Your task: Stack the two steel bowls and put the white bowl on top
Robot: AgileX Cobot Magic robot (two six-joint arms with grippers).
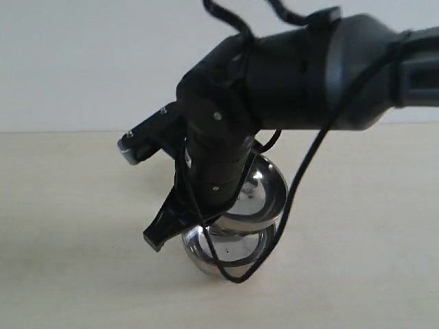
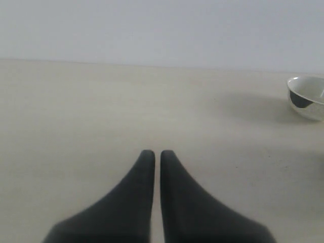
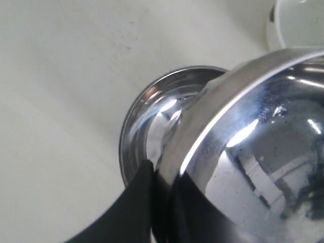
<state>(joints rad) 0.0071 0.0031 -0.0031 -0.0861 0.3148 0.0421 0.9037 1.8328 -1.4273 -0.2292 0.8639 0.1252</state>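
Robot lab or test bench, by the look. Plain cream surface backed by a blank white wall, flat even light. Black robot arm with loose cable looped outside its casing holds a steel bowl above the surface.

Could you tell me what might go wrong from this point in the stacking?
1. The right gripper pinches the held steel bowl only at its rim, and the bowl hangs tilted; it could swing or slip out.
2. Released at this tilt, it may strike the rim of the lower steel bowl and shove it rather than nest.
3. The white bowl sits close by and could get bumped.
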